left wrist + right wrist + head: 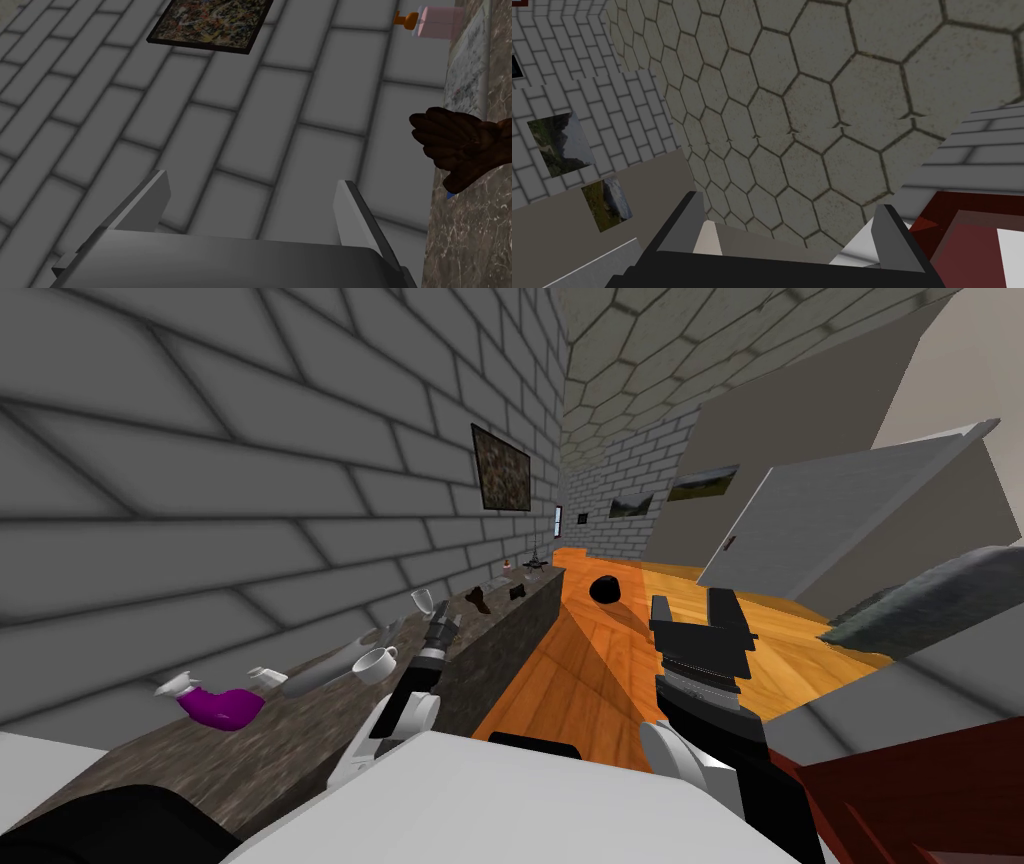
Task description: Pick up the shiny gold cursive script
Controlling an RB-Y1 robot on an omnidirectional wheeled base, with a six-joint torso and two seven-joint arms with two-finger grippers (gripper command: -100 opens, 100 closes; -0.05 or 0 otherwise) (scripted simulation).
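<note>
**A:** Where is the script?

**B:** My best guess is the dark brown curly piece [478, 600] on the stone counter [250, 758], at about eleven o'clock from me. Nothing on that top reads as gold. I'm judging by its shape and by where the left gripper [440, 623] is reaching.

**A:** What does it look like?

**B:** It has rounded, overlapping lobes, like loops or feathers. It is dull brown rather than shiny, with a small blue tip at one end. I can't tell whether it lies flat or stands up.

**A:** And the hands?

**B:** The left gripper is spread wide with nothing in it. The piece sits at about one o'clock of it, just past the fingertips. In the left wrist view it is off to one side of the gap, and the hand faces the brick wall more than the counter. The right gripper [691, 606] is also spread and empty, over the orange floor [600, 668] at my one o'clock.

**A:** How should I do this reach well?

**B:** Keep the fingers apart and turn the wrist toward the counter until the piece sits squarely between them. Then ease forward and close across its narrowest run of lobes. It looks thin and uneven, so I would expect an off-centre pinch to tip it. Watch the wine glass [423, 601] at the gripper's eleven o'clock and the white cup [374, 663] at its eight.
</note>
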